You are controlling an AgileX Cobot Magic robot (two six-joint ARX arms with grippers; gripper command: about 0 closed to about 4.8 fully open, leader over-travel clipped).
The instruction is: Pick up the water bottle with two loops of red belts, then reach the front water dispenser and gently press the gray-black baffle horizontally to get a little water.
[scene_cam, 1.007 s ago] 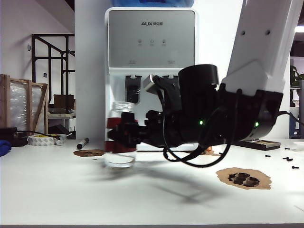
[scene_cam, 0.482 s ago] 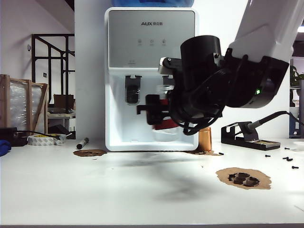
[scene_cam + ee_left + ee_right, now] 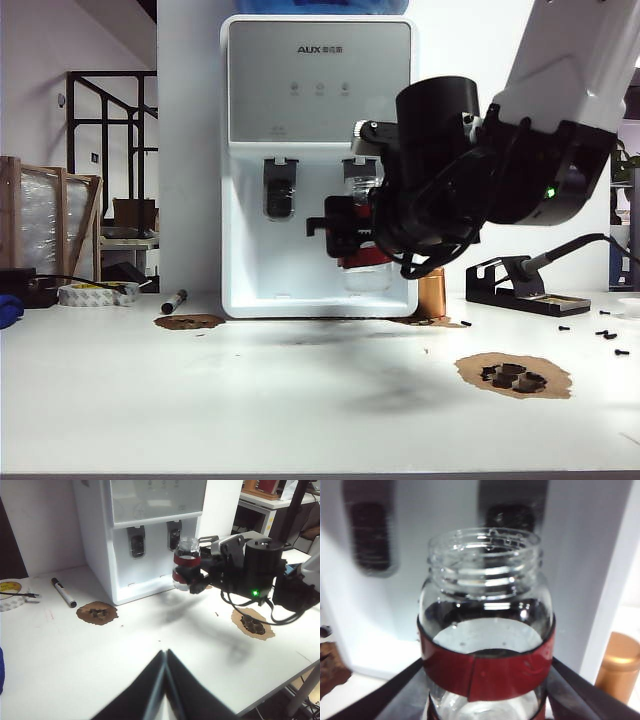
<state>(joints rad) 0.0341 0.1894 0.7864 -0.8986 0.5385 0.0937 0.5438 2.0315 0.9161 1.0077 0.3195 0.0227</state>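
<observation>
Two dark fingers of my right gripper clamp the water bottle by its body, one on each side, the jaws spread fairly wide round it. My right wrist view shows what the others cannot: the mouth is uncapped and the glass above the upper red band is clear, though I cannot tell whether any water lies in it. My left gripper hangs high over the near table, its fingers pressed together to a point, holding nothing. The left wrist view shows the black marker and the tape roll off to the side. In the exterior view the bottle is held upright, clear of the table, in the recess of the water dispenser, below its right-hand dark tap. A copper cylinder stands just beside the dispenser's base.
</observation>
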